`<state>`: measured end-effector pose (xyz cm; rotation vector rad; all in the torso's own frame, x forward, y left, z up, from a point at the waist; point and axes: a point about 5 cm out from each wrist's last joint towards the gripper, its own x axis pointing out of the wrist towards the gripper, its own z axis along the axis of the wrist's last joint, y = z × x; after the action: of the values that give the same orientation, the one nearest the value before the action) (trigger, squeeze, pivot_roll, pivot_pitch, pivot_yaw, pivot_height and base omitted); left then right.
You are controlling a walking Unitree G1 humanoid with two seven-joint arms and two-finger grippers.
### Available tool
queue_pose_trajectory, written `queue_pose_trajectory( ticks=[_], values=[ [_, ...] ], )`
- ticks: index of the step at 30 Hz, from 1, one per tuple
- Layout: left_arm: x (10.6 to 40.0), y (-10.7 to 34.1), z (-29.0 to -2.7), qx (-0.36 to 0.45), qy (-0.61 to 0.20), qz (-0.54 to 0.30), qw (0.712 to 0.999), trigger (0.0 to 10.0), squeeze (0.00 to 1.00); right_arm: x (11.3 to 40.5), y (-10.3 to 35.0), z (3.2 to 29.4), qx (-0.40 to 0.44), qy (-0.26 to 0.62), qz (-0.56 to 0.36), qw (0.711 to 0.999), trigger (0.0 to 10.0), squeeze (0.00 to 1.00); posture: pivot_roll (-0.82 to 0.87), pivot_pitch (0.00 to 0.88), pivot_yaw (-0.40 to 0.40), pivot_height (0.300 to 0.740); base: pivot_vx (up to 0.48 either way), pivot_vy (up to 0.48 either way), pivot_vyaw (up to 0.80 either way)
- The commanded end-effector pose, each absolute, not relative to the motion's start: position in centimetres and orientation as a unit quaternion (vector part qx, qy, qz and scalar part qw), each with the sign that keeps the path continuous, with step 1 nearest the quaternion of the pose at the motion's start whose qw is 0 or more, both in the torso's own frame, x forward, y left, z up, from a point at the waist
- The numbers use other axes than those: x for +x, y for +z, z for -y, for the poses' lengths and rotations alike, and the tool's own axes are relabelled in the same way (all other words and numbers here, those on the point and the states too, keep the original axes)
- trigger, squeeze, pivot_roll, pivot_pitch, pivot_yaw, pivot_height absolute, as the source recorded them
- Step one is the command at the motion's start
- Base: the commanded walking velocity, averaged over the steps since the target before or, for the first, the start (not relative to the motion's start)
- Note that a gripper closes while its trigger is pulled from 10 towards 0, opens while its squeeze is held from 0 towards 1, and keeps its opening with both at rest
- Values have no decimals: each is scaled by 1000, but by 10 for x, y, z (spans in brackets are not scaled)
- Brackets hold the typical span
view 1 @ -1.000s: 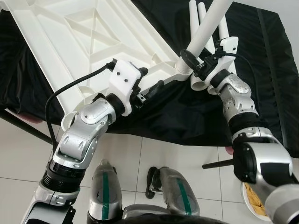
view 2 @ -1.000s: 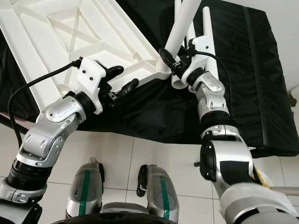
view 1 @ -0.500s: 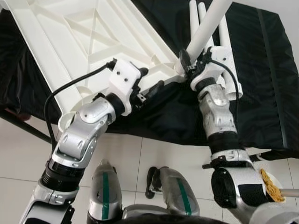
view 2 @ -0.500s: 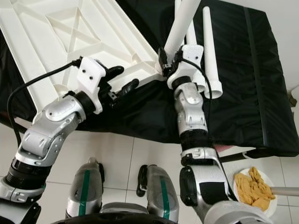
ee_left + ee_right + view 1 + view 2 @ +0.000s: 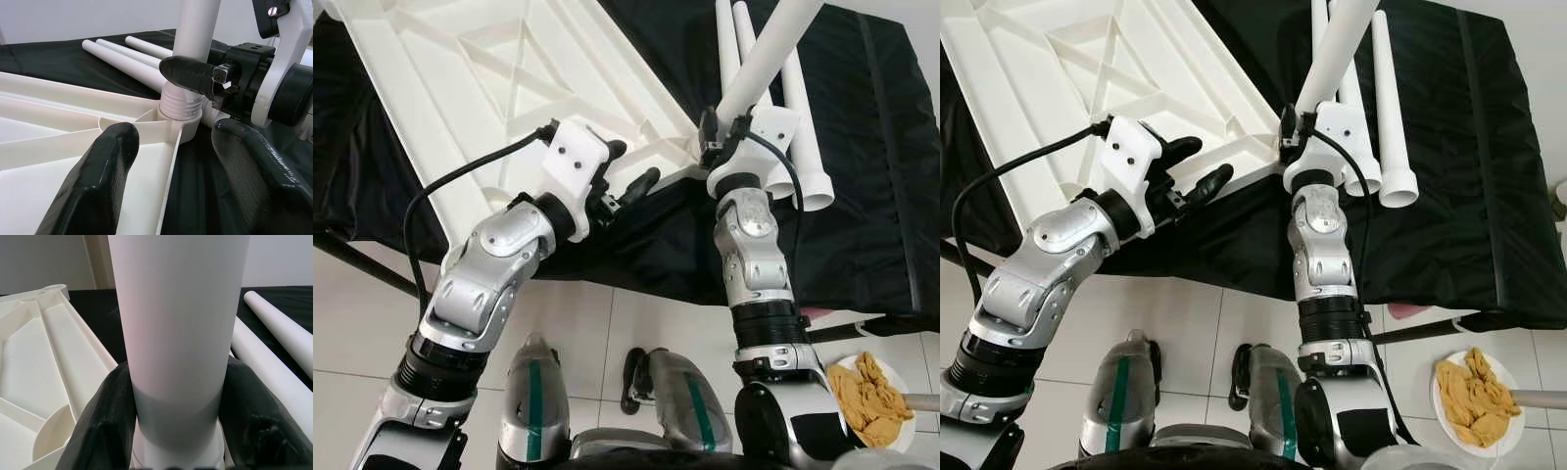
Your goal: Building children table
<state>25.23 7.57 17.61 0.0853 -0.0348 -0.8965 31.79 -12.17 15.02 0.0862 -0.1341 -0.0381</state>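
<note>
Right wrist view: right pincer [image 5: 178, 416] is clamping the upright white leg [image 5: 178, 333] just above its threaded end, which is sitting in the corner socket [image 5: 178, 115] of the upturned white tabletop [image 5: 460, 88]. Left pincer [image 5: 178, 196] is hovering w/ fingers spread at the tabletop edge near that corner, gripping nothing. Tabletop and 3 spare legs [image 5: 1386, 108] are lying on a black-covered surface [image 5: 1469, 176].

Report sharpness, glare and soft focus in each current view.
Left and right eye views: evenly lit and sharp; the white tabletop looks bright, ribs readable. Left wrist view: the near left gripper fingers soft, the leg threads crisp. Right wrist view: the leg between the right gripper fingers blurred, faintly pink.
</note>
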Motion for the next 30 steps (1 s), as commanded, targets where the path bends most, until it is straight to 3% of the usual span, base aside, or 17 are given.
queue_pose_trajectory(
  ticks=[1,2,17,18,25,30],
  values=[
    [249,178,-72,43,-459,16,887,10000,0,315,150,125,47,-28,61,997,10000,0,104,76,-85,740,0,0,0],
    [250,178,-71,43,-458,17,888,10000,0,315,150,123,54,-12,62,997,10000,1000,102,77,-85,740,0,0,0],
    [252,181,-68,37,-459,22,888,10000,0,329,161,142,55,97,70,991,10000,1000,94,75,-87,740,0,0,0],
    [252,181,-67,37,-459,23,888,10000,0,332,163,145,49,115,69,990,10000,0,95,74,-89,740,0,0,0],
    [254,183,-66,36,-455,27,889,10000,0,343,165,154,18,252,49,966,10000,0,100,63,-92,740,0,0,0],
    [255,184,-66,37,-455,30,889,10000,0,349,161,160,-10,297,29,954,10000,0,105,55,-93,740,0,0,0]
  ],
)
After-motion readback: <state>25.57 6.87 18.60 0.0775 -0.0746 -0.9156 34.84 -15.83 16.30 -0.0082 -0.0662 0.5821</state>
